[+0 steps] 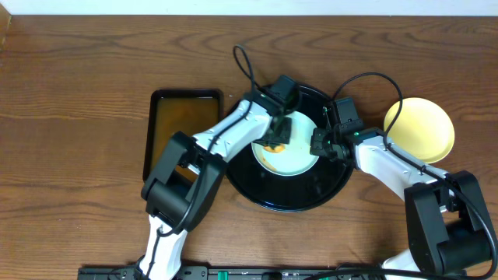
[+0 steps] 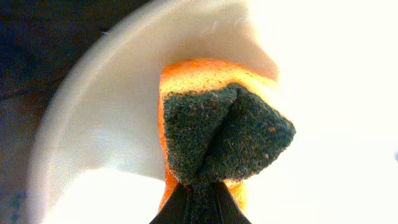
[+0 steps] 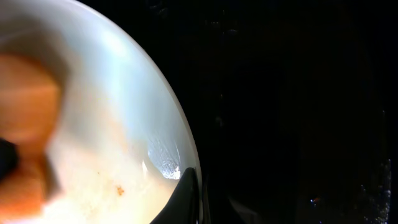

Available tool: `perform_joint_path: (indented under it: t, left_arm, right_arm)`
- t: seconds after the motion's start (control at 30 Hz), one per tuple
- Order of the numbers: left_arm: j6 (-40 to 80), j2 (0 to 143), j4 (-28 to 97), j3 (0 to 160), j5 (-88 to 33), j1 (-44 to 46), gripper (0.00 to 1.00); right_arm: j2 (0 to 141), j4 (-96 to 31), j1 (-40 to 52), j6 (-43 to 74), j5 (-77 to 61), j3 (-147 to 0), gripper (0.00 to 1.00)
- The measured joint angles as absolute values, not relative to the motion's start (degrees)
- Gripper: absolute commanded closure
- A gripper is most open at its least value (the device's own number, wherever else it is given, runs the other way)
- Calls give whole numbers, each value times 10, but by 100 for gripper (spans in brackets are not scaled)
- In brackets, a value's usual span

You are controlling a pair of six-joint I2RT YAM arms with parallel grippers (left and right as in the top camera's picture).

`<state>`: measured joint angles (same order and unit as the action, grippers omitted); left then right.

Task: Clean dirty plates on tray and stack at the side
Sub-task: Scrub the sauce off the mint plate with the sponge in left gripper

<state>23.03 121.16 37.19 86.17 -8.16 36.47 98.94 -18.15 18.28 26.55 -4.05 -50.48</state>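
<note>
On the tray point(image 1: 289, 201), left gripper's point(image 1: 278, 131) sponge point(image 2: 217, 137) meets plate point(image 1: 297, 160) — right gripper point(image 1: 319, 145) pinches rim.

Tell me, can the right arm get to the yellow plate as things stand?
Likely yes, once freed. The yellow plate lies uncovered on the table beside the right arm. But the right pincer seems to clamp the white plate at its rim, so it must let go first.

The brown wood-grain bench point(image 1: 78, 93) carries a rectangular brown tray point(image 1: 183, 117) at left, a round black tray point(image 1: 311, 190) at centre, and a pale yellow plate point(image 1: 420, 128) just beside it at right.
</note>
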Motion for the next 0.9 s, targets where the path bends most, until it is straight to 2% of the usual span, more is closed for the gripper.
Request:
perform_joint_path:
  t: [0.23,0.53,0.7,0.9]
  left_arm:
    - [247,1217,315,857,-198,385,92]
    - [334,1218,304,854,-259,387,93]
    - [358,1218,304,854,-252,387,93]
    - [363,1218,304,854,-172,392,93]
  right_arm:
    - [989,-182,183,265,-40,-505,99]
    - [989,-182,183,265,-41,-505,99]
    - [989,-182,183,265,-41,-505,99]
    - [989,-182,183,265,-41,-505,99]
